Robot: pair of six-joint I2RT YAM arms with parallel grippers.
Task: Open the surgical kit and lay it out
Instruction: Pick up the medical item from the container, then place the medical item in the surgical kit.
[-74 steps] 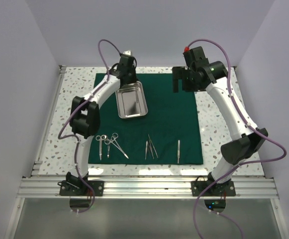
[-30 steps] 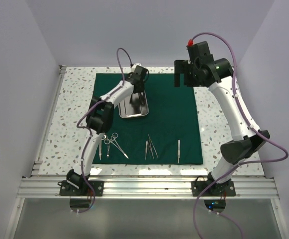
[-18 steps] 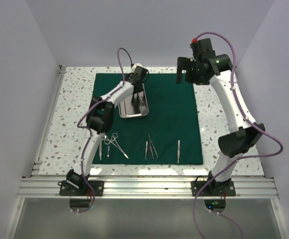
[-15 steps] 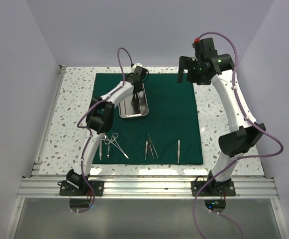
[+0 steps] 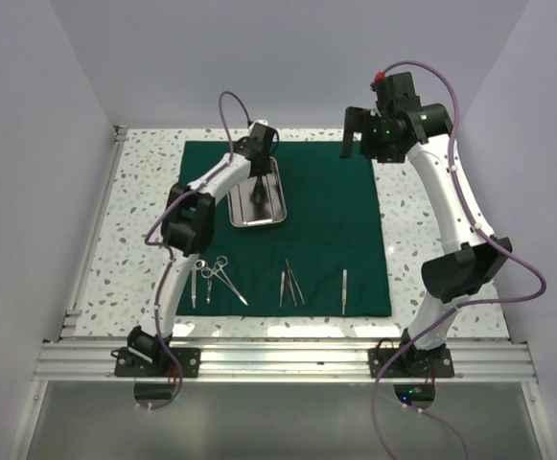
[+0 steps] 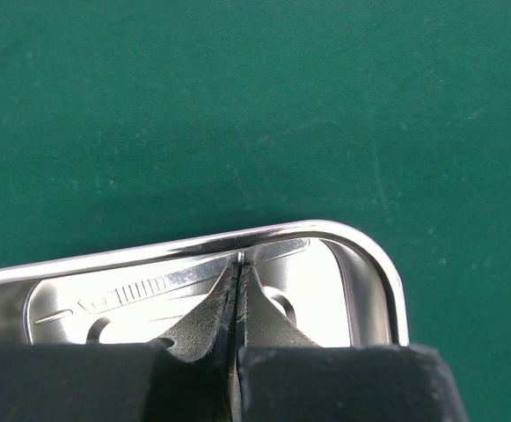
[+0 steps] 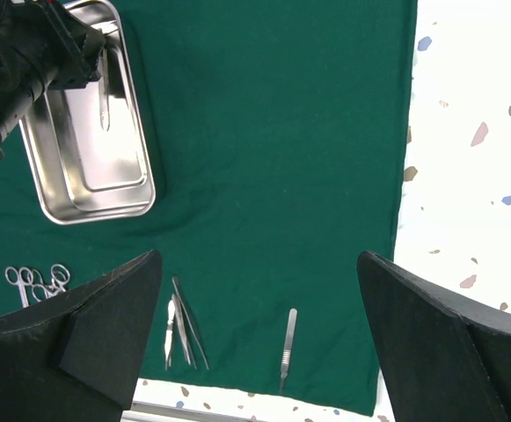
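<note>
1. Your green cloth (image 5: 336, 220) lies spread across the desk (image 5: 422, 240): done.
2. Steel tray (image 5: 257, 224) toward the far edge; left pincer (image 6: 237, 264) clenched inside, perhaps on one last thin tool (image 7: 104, 92). Right pincer (image 7: 257, 255) released.
3. Scissors (image 5: 201, 278), tweezers (image 5: 290, 285) line the near edge.

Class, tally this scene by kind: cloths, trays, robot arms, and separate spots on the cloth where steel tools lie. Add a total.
Cloths: 1, green cloth
Trays: 1, steel tray
Robot arms: 2, left arm, right arm
Tool spots: 3, ring-handled tools, thin tools, lone tool
Total: 7
</note>
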